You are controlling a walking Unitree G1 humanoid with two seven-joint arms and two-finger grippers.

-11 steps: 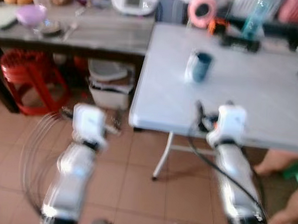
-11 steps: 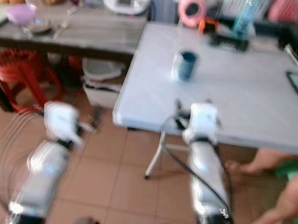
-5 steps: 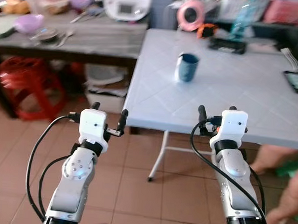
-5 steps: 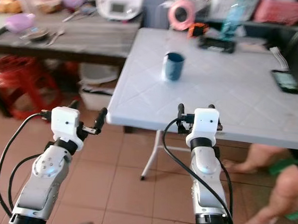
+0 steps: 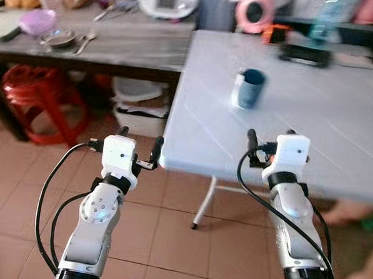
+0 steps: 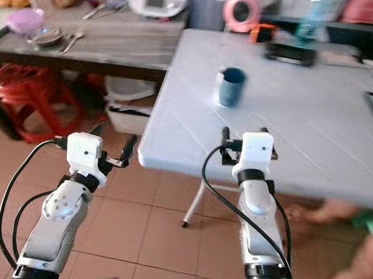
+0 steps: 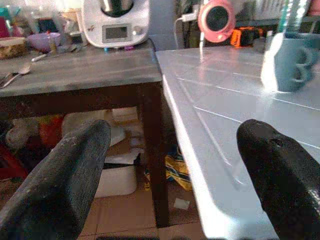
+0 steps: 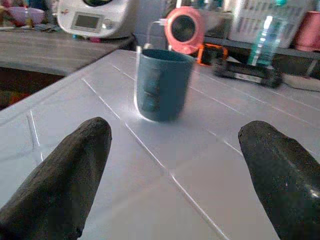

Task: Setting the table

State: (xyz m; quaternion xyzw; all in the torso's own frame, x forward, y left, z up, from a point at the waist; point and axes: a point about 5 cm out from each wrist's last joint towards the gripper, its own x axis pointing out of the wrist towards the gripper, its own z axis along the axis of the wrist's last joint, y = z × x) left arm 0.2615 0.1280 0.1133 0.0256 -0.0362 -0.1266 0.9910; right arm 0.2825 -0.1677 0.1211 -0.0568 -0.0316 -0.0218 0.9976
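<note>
- While nothing sat between either pair of fingers, stood facing the white table (image 5: 337,122), its near corner just beyond the raised arms
- Beside it, a grey wooden sideboard (image 5: 116,45) carrying a purple bowl (image 5: 36,18), a metal dish with spoons (image 5: 63,38) and a white kitchen appliance (image 7: 116,22)
- On the white top, one blue mug (image 8: 162,84) upright, near the middle, well apart from the clutter along the far edge
- Judged: either fetching more tableware from the sideboard or done placing the mug; best kept steady and square before any reach, views being blurred
- Right gripper (image 5: 269,136) over the table's near edge, jaws spread wide, holding and touching nothing
- Left gripper (image 5: 138,143) over the floor just off the corner, jaws likewise wide and empty
</note>
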